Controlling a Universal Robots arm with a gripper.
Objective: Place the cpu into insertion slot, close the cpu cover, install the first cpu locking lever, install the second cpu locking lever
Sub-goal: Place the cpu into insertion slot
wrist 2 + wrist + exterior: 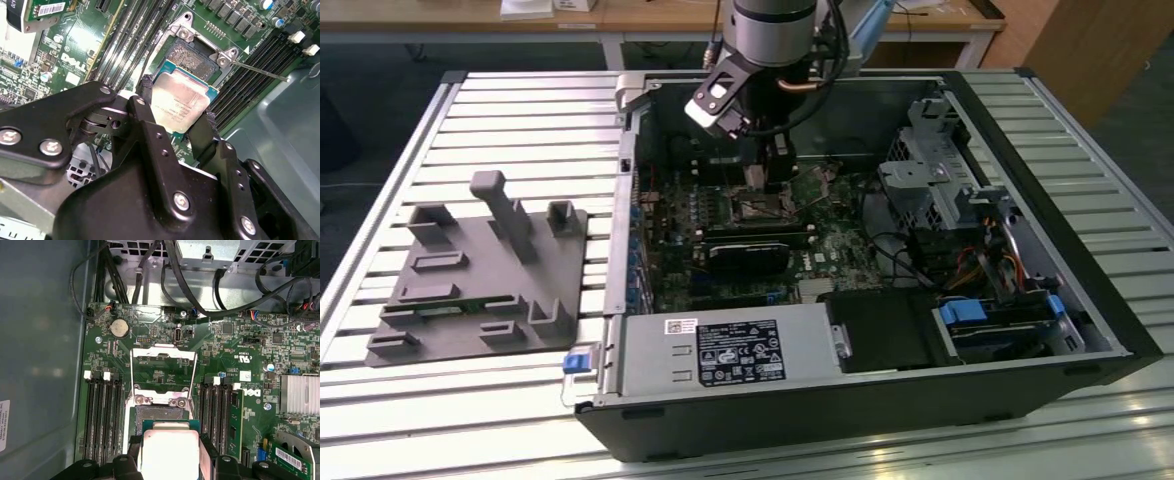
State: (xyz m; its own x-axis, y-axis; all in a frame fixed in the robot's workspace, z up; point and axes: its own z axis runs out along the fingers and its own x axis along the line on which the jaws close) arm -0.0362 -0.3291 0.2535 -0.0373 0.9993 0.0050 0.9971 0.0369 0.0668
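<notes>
1. Gripper (178, 100) clamps chip (170, 452) by two opposite edges, metal face up, so contacts stay untouched
2. Chip hangs just over socket (159, 412), partly covering it
3. Cover (163, 350) stands flipped open, leaving socket free

cpu (181, 102): dull silver-grey top, thin green edge round it
gripper (178, 100): matte black all over, shiny silver screw heads
insertion slot (192, 56): dark grey middle with a fine dotty pin pattern, black rim
cpu cover (162, 355): plain bare silver
motherboard (240, 335): green, tiny pale traces everywhere
memory slots (102, 410) flanking the gripper: black, white end clips
case (854, 415): black outside, grey inside
table (520, 120): pale silver, striped in slats
</notes>
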